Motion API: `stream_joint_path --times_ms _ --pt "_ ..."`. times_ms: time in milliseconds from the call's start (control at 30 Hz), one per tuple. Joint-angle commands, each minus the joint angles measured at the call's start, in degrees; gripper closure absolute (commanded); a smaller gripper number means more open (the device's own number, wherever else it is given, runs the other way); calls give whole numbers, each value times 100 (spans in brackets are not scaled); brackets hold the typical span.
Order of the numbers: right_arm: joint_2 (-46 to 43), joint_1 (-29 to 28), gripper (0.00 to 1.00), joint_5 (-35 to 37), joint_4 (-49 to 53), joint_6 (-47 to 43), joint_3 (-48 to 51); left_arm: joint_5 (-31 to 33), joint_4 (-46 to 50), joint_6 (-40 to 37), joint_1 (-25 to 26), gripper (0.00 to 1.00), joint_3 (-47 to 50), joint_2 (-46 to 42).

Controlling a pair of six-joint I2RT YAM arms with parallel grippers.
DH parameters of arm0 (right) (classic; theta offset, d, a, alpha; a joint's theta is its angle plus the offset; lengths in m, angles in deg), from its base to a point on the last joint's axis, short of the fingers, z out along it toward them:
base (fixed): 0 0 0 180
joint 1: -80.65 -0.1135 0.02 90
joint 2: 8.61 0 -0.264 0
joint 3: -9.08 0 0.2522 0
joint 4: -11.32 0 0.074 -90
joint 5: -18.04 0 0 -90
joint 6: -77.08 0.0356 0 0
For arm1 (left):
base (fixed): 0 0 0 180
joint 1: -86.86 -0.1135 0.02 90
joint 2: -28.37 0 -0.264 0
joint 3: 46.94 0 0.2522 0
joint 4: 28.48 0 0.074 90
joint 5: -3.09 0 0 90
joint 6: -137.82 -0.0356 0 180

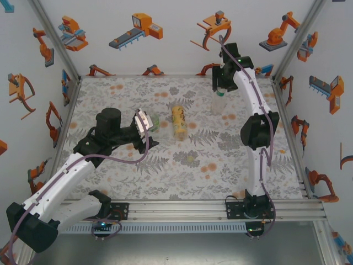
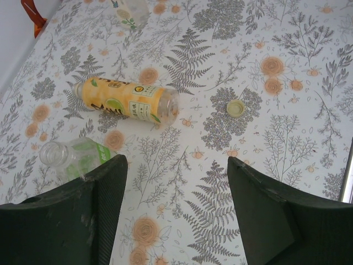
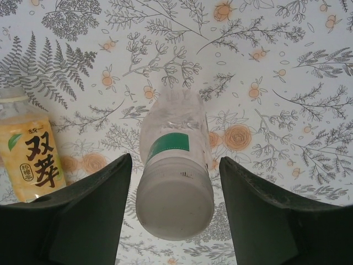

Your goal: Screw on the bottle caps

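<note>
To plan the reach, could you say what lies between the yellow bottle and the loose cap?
Only bare printed cloth between yellow bottle and cap, in the left wrist view.

Three bottles: one yellow bottle (image 2: pixel 128 100), one green-tinted bottle (image 2: pixel 74 157), one clear bottle (image 3: pixel 174 143). Two caps: one loose cap (image 2: pixel 236 107), one white cap (image 3: pixel 175 204) on the clear bottle.

White tabletop (image 1: pixel 187 182) printed with grey ferns and small orange flowers. The yellow plastic bottle (image 2: pixel 129 100) has a yellow label with green leaves. The short clear plastic bottle (image 2: pixel 71 156) is tinted green. The taller clear plastic bottle (image 3: pixel 175 165) has a white label with a green band. The small round screw cap (image 2: pixel 236 107) is pale yellow. The white walls (image 1: pixel 165 49) bear orange robot drawings.
</note>
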Motion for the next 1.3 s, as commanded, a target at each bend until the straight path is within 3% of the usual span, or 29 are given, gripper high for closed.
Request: stream_joint_path --times_ms 0,267,533,900,1133,1267 --pt "-240 -18 39 18 188 -54 -143 -80 -105 93 -21 31 -44 -80" --pt "-716 -52 39 35 367 -37 -122 -107 -136 117 -26 31 -49 -52" --pt "-1285 -223 39 138 446 -21 496 -122 -149 135 -30 30 -43 -43" --pt "-2430 -983 40 243 -434 550 2597 -140 -217 189 -50 29 -37 -40" --pt "-2385 -1564 39 18 -1142 1074 3282 -143 -295 297 -73 27 -15 -57" --pt "-2079 -1821 39 -94 -1396 1328 3309 -107 -390 344 -115 15 34 -119"
